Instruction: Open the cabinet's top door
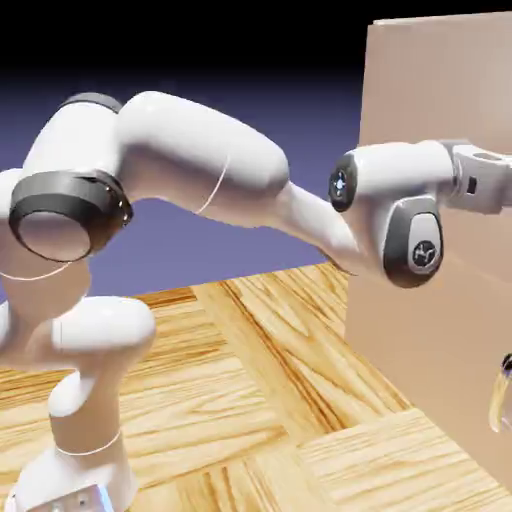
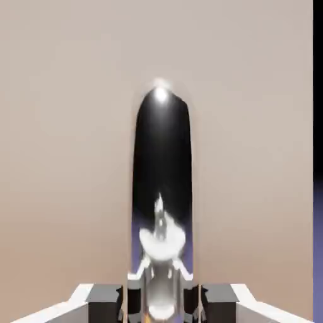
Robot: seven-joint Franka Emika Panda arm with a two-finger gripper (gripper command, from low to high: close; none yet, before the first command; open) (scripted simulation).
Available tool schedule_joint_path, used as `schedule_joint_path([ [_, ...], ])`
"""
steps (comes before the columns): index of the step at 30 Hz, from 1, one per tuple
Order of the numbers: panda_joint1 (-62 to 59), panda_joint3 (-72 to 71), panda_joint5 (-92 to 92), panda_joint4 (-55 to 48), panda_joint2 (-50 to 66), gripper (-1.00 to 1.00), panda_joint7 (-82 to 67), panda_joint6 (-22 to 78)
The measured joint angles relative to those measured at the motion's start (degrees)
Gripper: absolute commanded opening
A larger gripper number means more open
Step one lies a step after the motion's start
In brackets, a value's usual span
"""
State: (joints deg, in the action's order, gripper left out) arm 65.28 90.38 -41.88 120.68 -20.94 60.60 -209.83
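The grey-tipped two-finger claw is open around the glossy curved metal loop handle, one fingertip on either side of its narrow end, presumably so a pull cannot slip off sideways. That handle sits on the flat pale beige upper door, directly ahead of the hand; the door looks closed. Pinching the handle, then backing away, seems the next move, following the door's swing.
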Motion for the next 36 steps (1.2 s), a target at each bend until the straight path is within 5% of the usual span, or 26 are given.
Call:
schedule_joint_path([
  [20,-41.62,-36.52,6.57,10.81,7.30,-1.00,2.93,-4.97],
  [36,-68.96,-69.37,33.28,27.01,-4.15,-1.00,-17.26,-3.85],
])
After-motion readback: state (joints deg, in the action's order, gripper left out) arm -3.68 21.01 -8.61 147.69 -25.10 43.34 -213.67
